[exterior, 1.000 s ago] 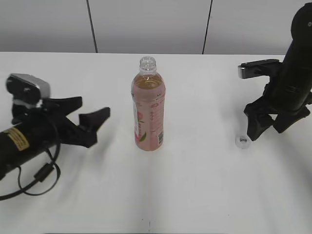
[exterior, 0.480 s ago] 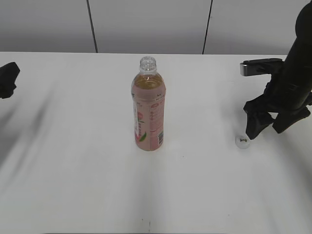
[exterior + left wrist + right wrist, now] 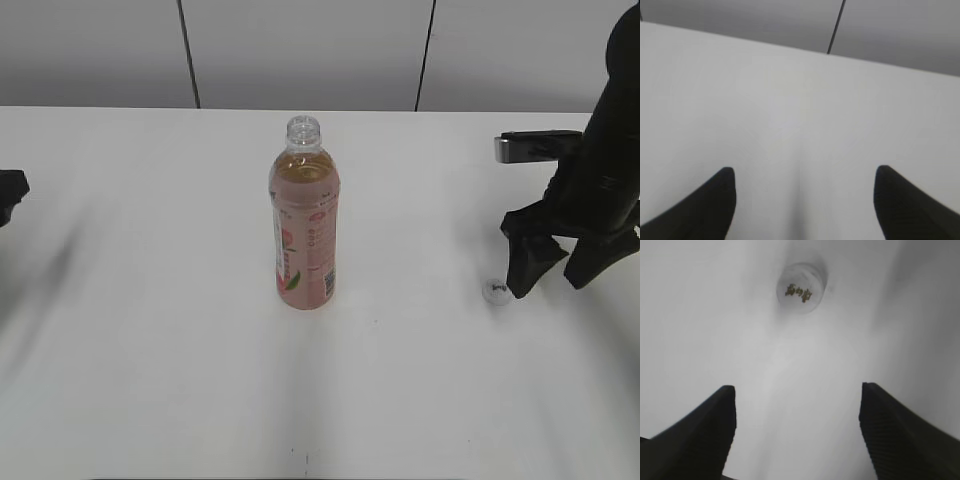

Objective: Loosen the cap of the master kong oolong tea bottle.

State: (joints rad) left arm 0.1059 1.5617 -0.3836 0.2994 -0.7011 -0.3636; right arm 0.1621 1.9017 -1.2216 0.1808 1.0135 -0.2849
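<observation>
The master kong oolong tea bottle (image 3: 304, 222) was clear, glossy plastic with a smooth pink wrap label (image 3: 303, 252). The cap (image 3: 801, 281), lying ahead of the right gripper (image 3: 797, 432)'s matt black fingers (image 3: 707, 427), looked like smooth white plastic. The table (image 3: 150, 350) was a plain matt white. The left gripper (image 3: 802, 200)'s fingers (image 3: 710, 205) were matt black too.

The desk (image 3: 150, 380) is a plain white surface that fills most of the frame, ending at a grey panelled wall along the top. Near the middle stands the master kong oolong tea bottle (image 3: 304, 230), upright, its neck open. The cap (image 3: 495, 290) lies on the desk at the right, well apart from the bottle, dark mark facing up.
</observation>
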